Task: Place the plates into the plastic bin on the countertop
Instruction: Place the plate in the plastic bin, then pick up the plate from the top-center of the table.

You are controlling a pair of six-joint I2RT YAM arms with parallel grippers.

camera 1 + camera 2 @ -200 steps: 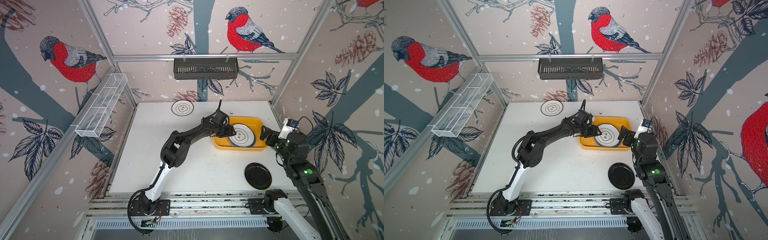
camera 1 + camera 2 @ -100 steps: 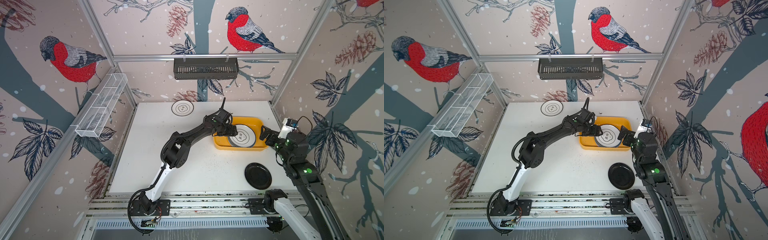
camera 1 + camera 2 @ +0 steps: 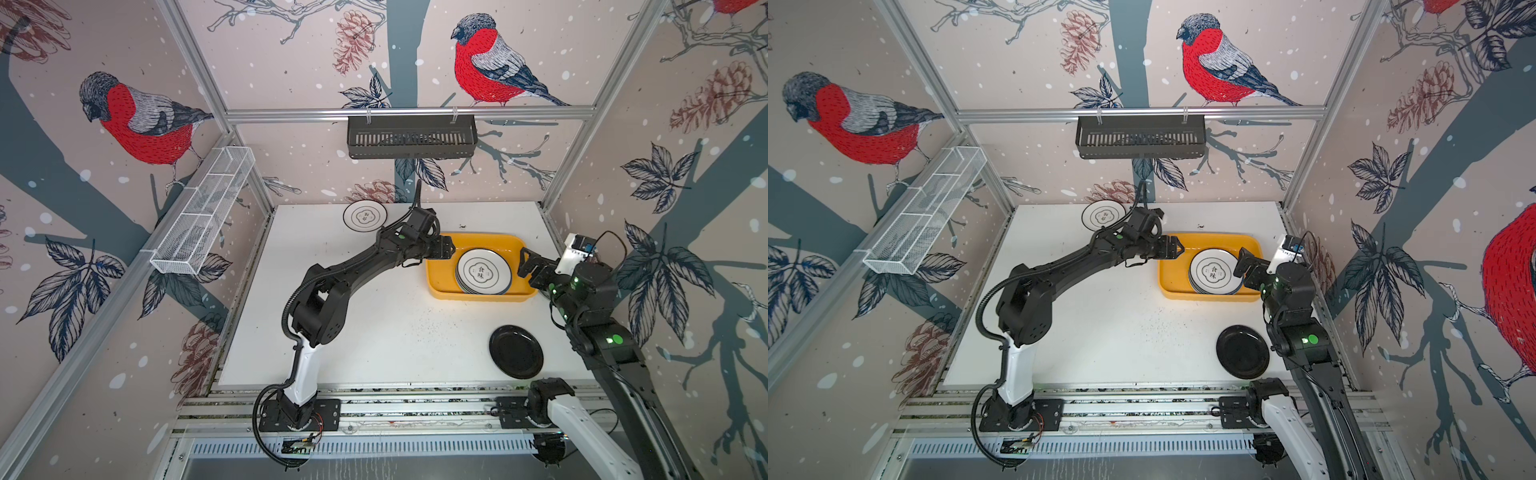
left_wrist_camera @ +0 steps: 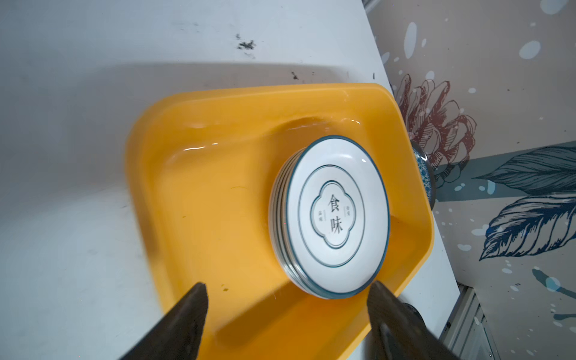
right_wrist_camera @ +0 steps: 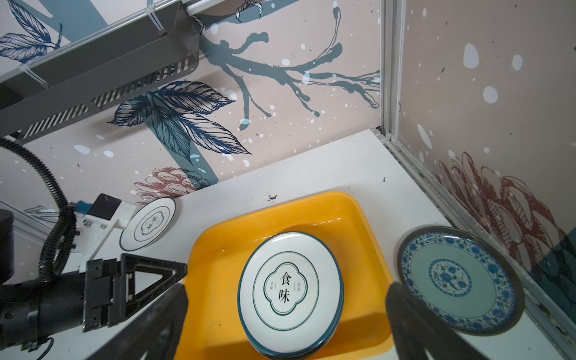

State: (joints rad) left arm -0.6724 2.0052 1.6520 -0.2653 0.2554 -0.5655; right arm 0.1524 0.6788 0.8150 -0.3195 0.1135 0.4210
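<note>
- Stack of plates (image 3: 484,272) lies inside yellow bin (image 3: 440,284), near its middle.
- Left gripper (image 4: 286,290) at bin's left rim: fingers spread, empty.
- Right gripper (image 5: 286,286) by bin's right end: fingers spread, empty.
- On countertop (image 3: 374,324), outside bin: black plate (image 3: 516,351), flower-outline plate (image 3: 365,216), blue-patterned plate (image 5: 458,277).

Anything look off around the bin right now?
Nothing broken or spilled. The plate stack lies flat in the yellow bin. One oddity: the blue patterned plate sits in the tight gap between bin and side wall, probably awkward to grasp.

White plates (image 3: 483,271) lie stacked in the yellow bin (image 3: 440,278).
</note>
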